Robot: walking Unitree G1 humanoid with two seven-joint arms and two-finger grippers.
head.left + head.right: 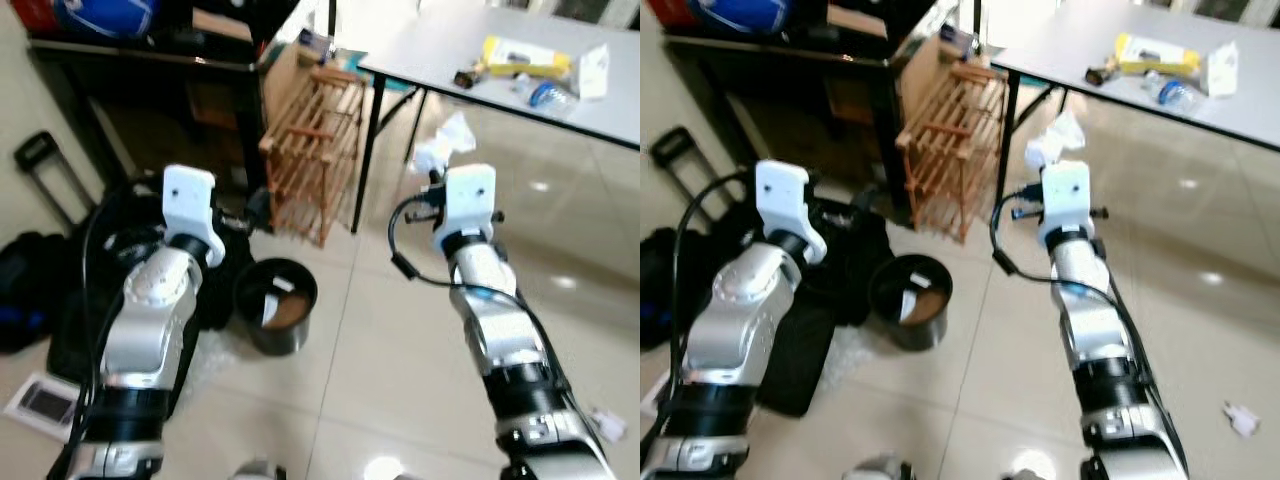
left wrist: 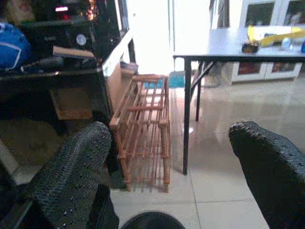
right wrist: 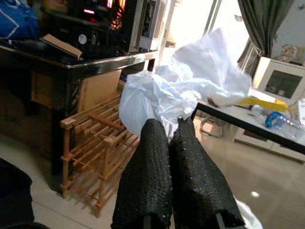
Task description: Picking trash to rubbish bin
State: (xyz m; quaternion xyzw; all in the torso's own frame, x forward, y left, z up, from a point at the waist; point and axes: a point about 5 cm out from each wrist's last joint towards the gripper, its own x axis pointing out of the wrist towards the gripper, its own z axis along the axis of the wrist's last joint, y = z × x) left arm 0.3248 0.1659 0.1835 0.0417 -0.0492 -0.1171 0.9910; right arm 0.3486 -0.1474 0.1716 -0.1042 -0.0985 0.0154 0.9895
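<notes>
Glossy pale tiled floor (image 1: 400,350) of a cluttered room, seen from above. Upper right of the frame: grey table (image 1: 480,60) on black legs, carrying a yellow packet (image 1: 525,55), a plastic bottle (image 1: 552,97) and a white paper (image 1: 594,72). Upper centre: wooden slatted rack (image 1: 312,150) leaning between the table leg and a dark desk (image 1: 140,60) in the upper left, with a blue object (image 1: 105,15) on top of the desk. Far left: black bags (image 1: 30,285) and a suitcase handle (image 1: 45,170) on the floor. Lower left corner: a flat white booklet (image 1: 40,402). Lower right: a small white scrap (image 1: 1240,420) lying alone on the tiles.

Centre of the frame, on the floor: round black rubbish bin (image 1: 274,305), open-topped, with some brownish and white contents inside, standing between the two silver arms.

Right gripper (image 3: 169,129) raised in the upper middle of the frame, fingers pressed together and pinching a crumpled white wad of trash (image 3: 186,90). Wad (image 1: 445,145) held in the air just below the table edge, up and to the right of the bin, well apart from it.

Left gripper (image 2: 171,148) raised just left of the bin, fingers (image 2: 71,176) spread wide, pointing toward the rack and table leg, holding nothing.
</notes>
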